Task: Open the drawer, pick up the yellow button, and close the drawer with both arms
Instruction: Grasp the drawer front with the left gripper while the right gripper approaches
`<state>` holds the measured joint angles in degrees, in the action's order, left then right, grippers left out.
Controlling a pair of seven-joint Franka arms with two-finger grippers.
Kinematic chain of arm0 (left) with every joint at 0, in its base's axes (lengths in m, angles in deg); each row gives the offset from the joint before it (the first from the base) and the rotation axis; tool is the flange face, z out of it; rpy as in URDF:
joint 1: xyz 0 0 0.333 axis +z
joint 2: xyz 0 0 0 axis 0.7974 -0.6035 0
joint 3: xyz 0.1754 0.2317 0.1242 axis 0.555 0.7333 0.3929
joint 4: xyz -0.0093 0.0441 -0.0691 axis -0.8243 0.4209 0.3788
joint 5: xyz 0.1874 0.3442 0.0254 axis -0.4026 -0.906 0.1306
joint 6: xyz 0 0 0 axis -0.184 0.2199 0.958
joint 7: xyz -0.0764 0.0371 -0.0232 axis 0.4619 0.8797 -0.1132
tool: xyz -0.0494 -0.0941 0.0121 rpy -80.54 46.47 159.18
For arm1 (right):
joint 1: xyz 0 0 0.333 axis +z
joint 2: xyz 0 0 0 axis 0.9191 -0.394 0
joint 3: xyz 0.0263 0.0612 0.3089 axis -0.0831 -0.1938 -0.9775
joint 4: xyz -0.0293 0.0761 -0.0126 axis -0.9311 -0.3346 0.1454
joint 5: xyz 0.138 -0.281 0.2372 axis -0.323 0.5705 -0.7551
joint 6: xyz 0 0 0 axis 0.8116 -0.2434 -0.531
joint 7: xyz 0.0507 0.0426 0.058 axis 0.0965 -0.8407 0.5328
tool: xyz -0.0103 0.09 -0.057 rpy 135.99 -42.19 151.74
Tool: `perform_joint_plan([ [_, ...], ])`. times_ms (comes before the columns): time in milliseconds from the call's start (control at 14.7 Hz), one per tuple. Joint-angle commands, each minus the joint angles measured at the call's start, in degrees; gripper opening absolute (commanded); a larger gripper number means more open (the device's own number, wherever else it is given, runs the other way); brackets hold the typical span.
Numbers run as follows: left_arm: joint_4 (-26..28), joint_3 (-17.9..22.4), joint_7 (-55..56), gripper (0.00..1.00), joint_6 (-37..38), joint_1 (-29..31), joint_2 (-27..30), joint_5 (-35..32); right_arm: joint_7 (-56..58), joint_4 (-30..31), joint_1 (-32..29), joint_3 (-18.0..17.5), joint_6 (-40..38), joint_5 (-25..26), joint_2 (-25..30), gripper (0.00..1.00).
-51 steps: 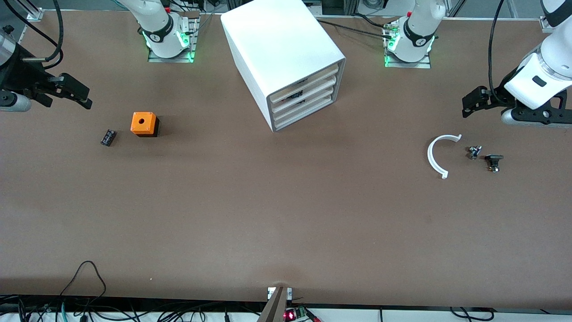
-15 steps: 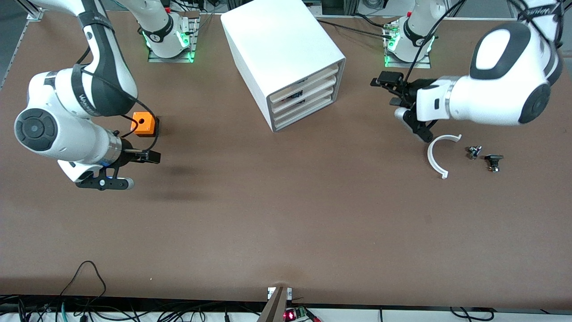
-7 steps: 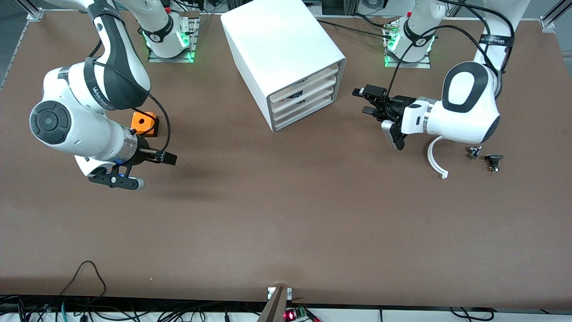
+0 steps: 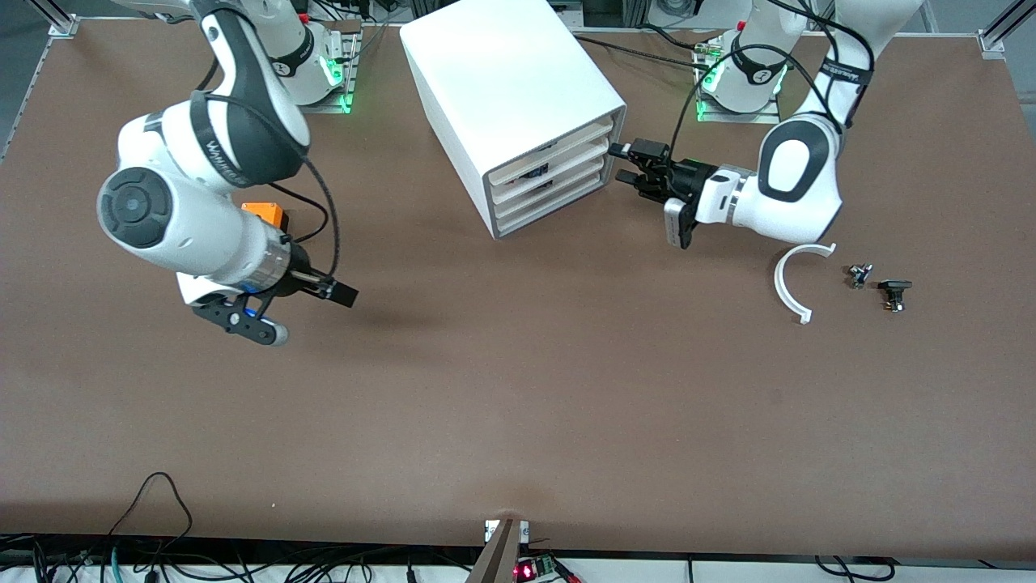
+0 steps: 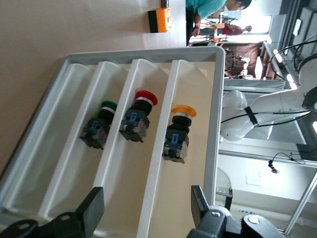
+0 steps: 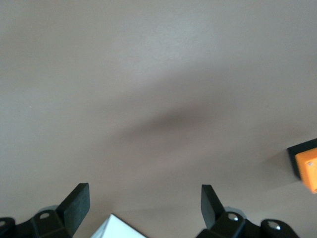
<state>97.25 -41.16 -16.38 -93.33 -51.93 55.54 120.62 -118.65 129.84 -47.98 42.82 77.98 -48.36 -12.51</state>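
The white drawer cabinet (image 4: 518, 89) stands mid-table, its drawers shut. In the left wrist view the button (image 5: 179, 130), orange-yellow cap on a black and blue body, lies in one slot of the cabinet (image 5: 218, 99), beside a red-capped button (image 5: 138, 116) and a green-capped one (image 5: 99, 129). My left gripper (image 4: 622, 162) is open and empty, level with the drawer fronts and just short of them; its own view shows it too (image 5: 146, 203). My right gripper (image 4: 330, 290) is open and empty over bare table near the orange box, also in its view (image 6: 143, 198).
The orange box (image 4: 263, 214) with a hole sits toward the right arm's end, partly hidden by that arm; it also shows in the wrist views (image 5: 160, 20) (image 6: 309, 168). A white curved part (image 4: 787, 283) and two small dark parts (image 4: 858, 275) (image 4: 893, 293) lie toward the left arm's end.
Both arms have swung in from the table's ends. The left gripper has closed in on the drawer fronts. The right gripper has moved past the orange box toward the table's middle.
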Motion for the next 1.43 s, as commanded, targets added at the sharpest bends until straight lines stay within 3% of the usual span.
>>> perform_joint_plan([
  [0,3.3,-2.2,-3.5,0.79,-1.1,-0.2,0.5,5.5,-6.4,-4.7,1.9,0.3,-0.9,-0.8,-2.8,0.99],
  [204,6.2,-3.1,-7.3,0.78,-2.0,-0.7,0.0,9.2,-11.0,-7.8,3.6,0.3,-1.1,-0.9,-4.3,0.99],
  [407,6.3,-6.1,-7.9,0.66,-3.4,-0.9,-0.5,9.9,-15.7,-9.4,5.2,0.3,-1.3,-0.9,-5.1,0.99],
  [611,6.3,-6.2,-8.1,0.54,-3.5,-0.9,-1.2,9.9,-19.0,-10.1,6.4,0.2,-1.4,-1.1,-5.1,0.99],
  [679,6.3,-6.2,-8.1,0.45,-3.5,-0.9,-1.2,9.9,-19.9,-11.2,7.1,0.2,-1.5,-1.8,-5.1,0.99],
  [814,6.2,-6.2,-8.1,0.09,-3.5,-0.9,-1.2,9.8,-22.6,-13.0,7.4,0.3,-2.1,-3.6,-5.2,0.99],
  [882,6.2,-6.2,-8.1,0.00,-3.5,-0.9,-1.2,9.8,-23.4,-13.9,7.3,0.3,-3.1,-4.3,-5.2,0.99],
  [1357,3.4,-5.6,-7.3,0.00,-3.5,2.5,-3.2,6.1,-33.0,-18.1,9.0,-0.4,-2.1,-6.9,-7.2,0.99],
])
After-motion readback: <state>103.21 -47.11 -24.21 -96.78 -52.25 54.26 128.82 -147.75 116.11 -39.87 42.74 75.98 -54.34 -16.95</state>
